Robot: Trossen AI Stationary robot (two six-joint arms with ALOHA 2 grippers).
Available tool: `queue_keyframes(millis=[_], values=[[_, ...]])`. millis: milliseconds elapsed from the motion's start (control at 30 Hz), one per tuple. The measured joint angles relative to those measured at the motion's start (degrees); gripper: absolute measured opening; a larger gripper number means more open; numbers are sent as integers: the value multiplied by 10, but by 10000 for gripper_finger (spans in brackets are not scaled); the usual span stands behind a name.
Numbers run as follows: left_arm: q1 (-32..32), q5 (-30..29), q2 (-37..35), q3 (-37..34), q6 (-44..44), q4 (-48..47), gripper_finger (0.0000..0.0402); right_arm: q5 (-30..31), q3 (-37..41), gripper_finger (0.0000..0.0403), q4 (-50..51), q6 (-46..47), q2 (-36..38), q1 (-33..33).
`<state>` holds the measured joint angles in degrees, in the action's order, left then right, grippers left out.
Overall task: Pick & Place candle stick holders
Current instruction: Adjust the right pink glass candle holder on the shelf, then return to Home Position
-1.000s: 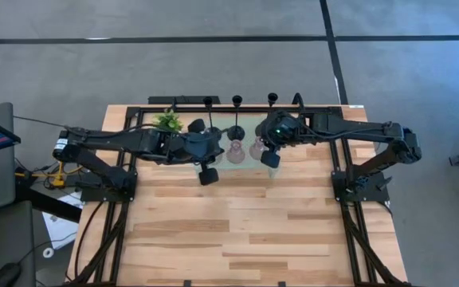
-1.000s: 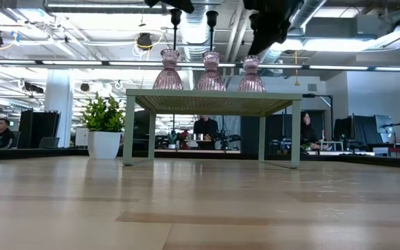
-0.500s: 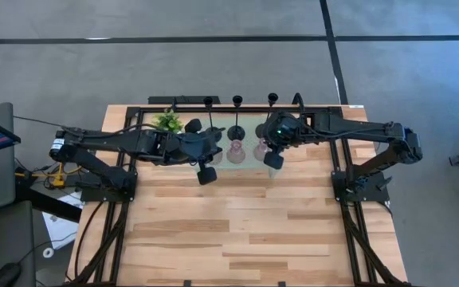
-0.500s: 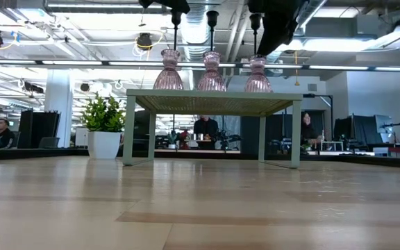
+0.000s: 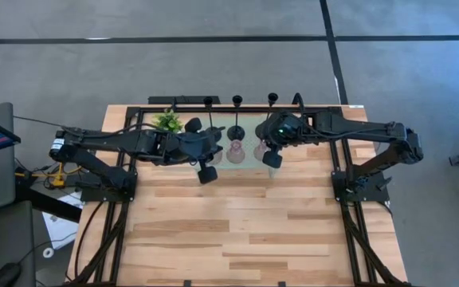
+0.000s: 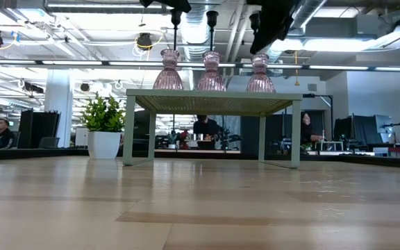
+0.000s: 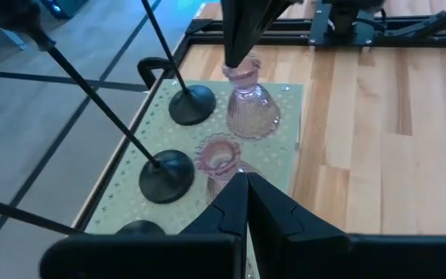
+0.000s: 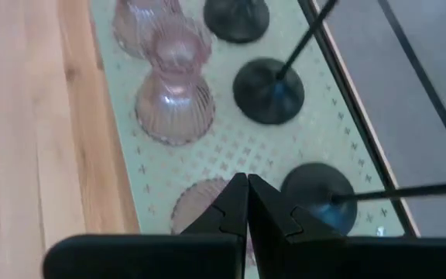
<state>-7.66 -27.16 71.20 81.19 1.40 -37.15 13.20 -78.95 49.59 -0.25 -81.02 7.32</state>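
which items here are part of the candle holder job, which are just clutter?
Job:
- pink glass holders, three on the stand
- black stem holders, three behind them
- left gripper, shut
- right gripper, shut

Not job:
- mint-green stand
- potted plant
- people in the room behind

Wooden table (image 5: 237,231) carries mint-green stand (image 6: 214,101), potted plant (image 6: 103,125).

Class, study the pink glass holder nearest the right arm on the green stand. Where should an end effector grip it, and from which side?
Grip the right pink holder at its narrow neck, just under the flared rim, coming from above. It stands upright on the stand, wide at the base, so the waist probably seats the fingers best. Black stems crowd the far side and another pink holder stands beside it.
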Motion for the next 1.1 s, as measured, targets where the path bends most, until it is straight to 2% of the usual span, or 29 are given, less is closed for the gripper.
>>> queue_keyframes(millis=[133, 300, 533, 700, 933, 1100], values=[[0, -3, 0, 0, -3, 3, 7, 0, -39, 0, 23, -2, 7, -7], [0, -3, 0, 0, -58, 23, 7, 1, -89, 0, 38, -24, 24, -30], [-4, -3, -33, -16, -104, 34, 4, -6, -65, 0, 5, -70, 83, -70], [-28, -3, -99, -95, -106, 65, 4, -14, -3, 0, -34, -78, 139, -95], [-91, 8, -234, -233, -131, 138, 5, -17, 95, 0, -101, -79, 231, -109], [-125, 53, -325, -321, -157, 212, 4, -83, 166, 0, -166, -94, 300, -111]])
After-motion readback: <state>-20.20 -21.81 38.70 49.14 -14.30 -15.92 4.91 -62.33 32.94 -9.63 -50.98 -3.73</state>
